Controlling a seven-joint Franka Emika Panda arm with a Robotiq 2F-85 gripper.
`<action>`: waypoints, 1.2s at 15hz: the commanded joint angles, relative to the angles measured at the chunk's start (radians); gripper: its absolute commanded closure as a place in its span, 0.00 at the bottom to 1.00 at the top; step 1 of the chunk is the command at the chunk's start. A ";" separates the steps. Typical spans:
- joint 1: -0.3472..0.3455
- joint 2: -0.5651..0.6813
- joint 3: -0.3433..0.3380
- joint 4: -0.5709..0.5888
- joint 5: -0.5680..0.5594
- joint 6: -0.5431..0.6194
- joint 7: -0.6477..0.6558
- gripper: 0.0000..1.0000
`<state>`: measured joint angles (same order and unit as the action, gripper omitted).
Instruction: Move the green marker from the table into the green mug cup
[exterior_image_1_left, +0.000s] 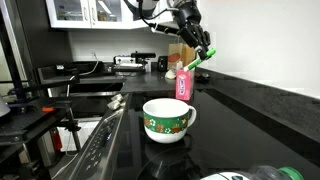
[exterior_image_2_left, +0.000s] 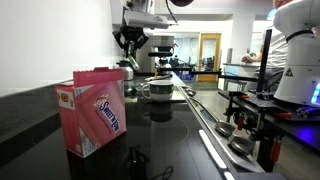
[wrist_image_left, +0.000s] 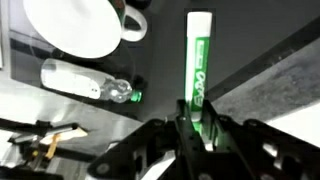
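Green marker (wrist_image_left: 198, 55) gripped in pincer (wrist_image_left: 192, 125), airborne near green mug cup (exterior_image_1_left: 167, 118).

In an exterior view you look low across the green mug cup (exterior_image_1_left: 168, 118) toward the gripper (exterior_image_1_left: 203, 55); in an exterior view, from close behind the pink box (exterior_image_2_left: 92, 110). Both share the table (exterior_image_1_left: 250, 120). Your wrist view looks down the gripped green marker (wrist_image_left: 199, 55).
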<state>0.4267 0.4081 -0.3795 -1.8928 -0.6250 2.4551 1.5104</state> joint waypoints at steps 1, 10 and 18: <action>0.046 -0.111 0.002 -0.096 -0.353 -0.092 0.300 0.95; -0.083 -0.131 0.386 -0.169 -0.674 -0.806 0.713 0.95; -0.202 0.048 0.452 -0.083 -0.648 -0.903 0.850 0.95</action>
<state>0.2591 0.3862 0.0434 -2.0394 -1.2758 1.5613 2.3187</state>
